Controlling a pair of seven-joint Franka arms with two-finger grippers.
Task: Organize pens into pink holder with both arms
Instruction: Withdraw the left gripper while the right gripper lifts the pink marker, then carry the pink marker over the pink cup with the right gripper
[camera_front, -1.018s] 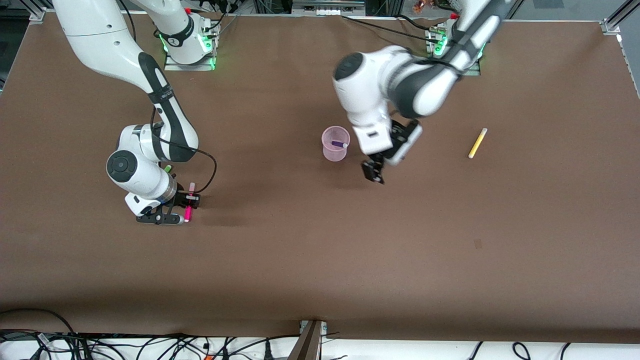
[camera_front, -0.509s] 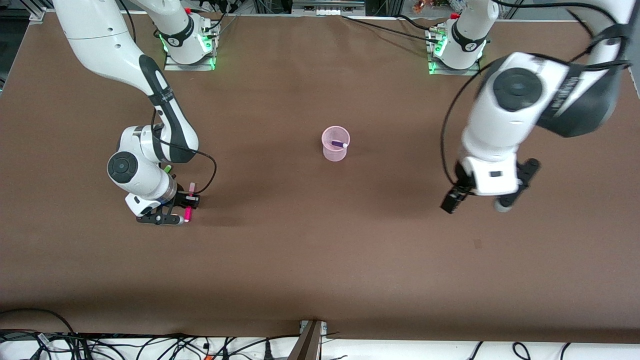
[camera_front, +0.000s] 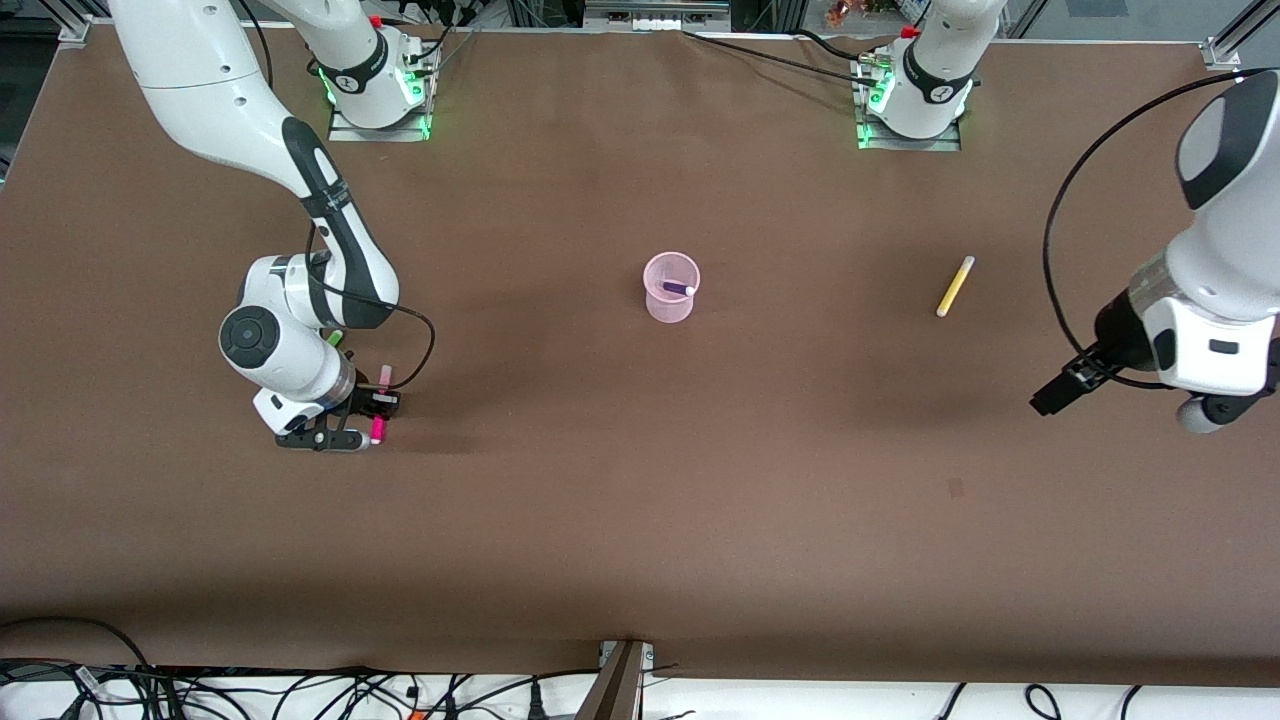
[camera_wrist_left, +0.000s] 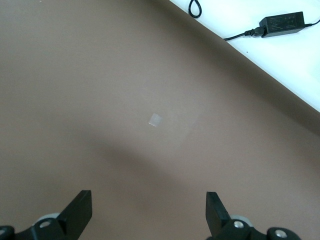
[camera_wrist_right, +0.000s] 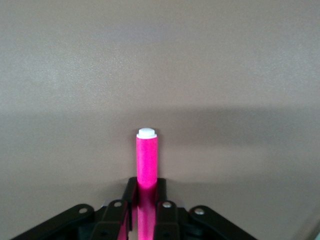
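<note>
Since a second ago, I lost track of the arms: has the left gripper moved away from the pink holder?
Yes. The left gripper, open, has swung from beside the pink holder past the yellow pen toward the left arm's table end.

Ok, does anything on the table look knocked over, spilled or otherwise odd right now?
Nothing stands out. The small pale pink mesh cup stands upright with the purple marker pen inside. The yellow marker pen lies flat toward the left arm's end. The right pincer is shut on the magenta pink marker pen.
</note>
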